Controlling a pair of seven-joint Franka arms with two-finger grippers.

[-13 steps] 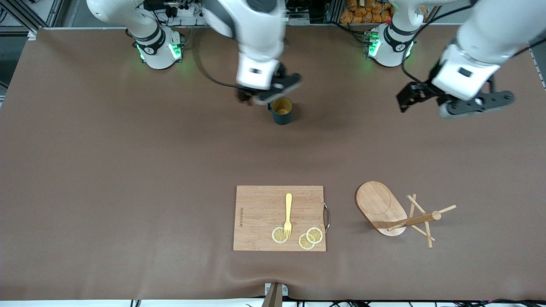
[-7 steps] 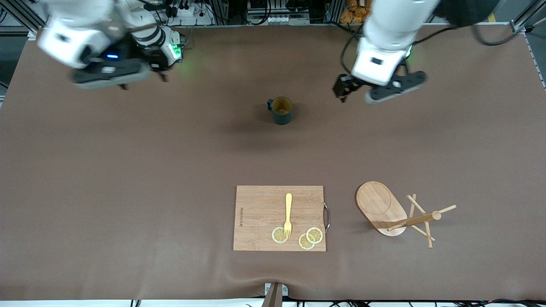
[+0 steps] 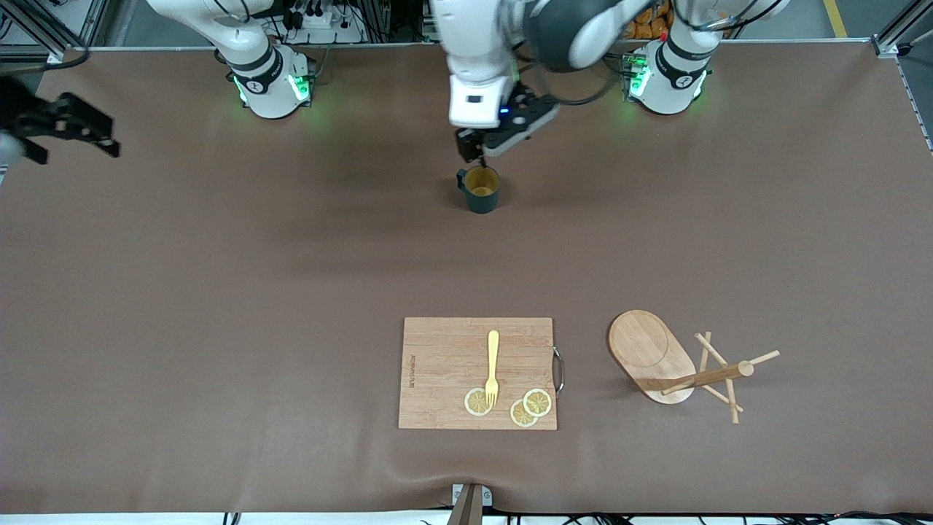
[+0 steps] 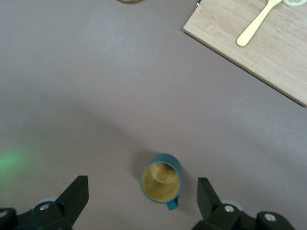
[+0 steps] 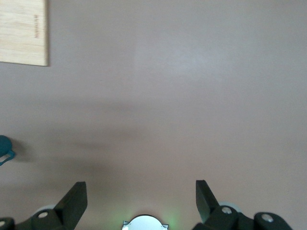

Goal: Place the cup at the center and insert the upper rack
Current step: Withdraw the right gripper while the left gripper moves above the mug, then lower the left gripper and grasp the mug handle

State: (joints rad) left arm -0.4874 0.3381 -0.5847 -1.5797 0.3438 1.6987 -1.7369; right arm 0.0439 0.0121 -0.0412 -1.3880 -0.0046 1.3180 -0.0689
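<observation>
Teal and ribbed, the cup (image 3: 480,189) stands upright on the brown tabletop (image 3: 219,292), midway between the two arm bases and well apart from the wooden things nearer the front camera. Its yellowish inside faces up, and in the front view its loop handle points toward the right arm's end of the tabletop. The left end effector (image 3: 485,146) hangs over the cup with its fingers (image 4: 74,194) spread wide; in the left wrist view the cup (image 4: 161,180) sits between the two fingers, untouched by either. The right end effector (image 3: 55,127) waits over the tabletop's edge at the right arm's end, fingers (image 5: 74,199) wide too and holding nothing; its wrist view catches only a sliver of the cup (image 5: 5,148).

Nearer the front camera lies the cutting board (image 3: 477,373), with a yellow fork (image 3: 492,368) and three lemon slices (image 3: 523,407) on it. Beside the board, toward the left arm's end, the upper rack (image 3: 674,364) stands upright, oval base flat on the tabletop, with the post and pegs up in the air.
</observation>
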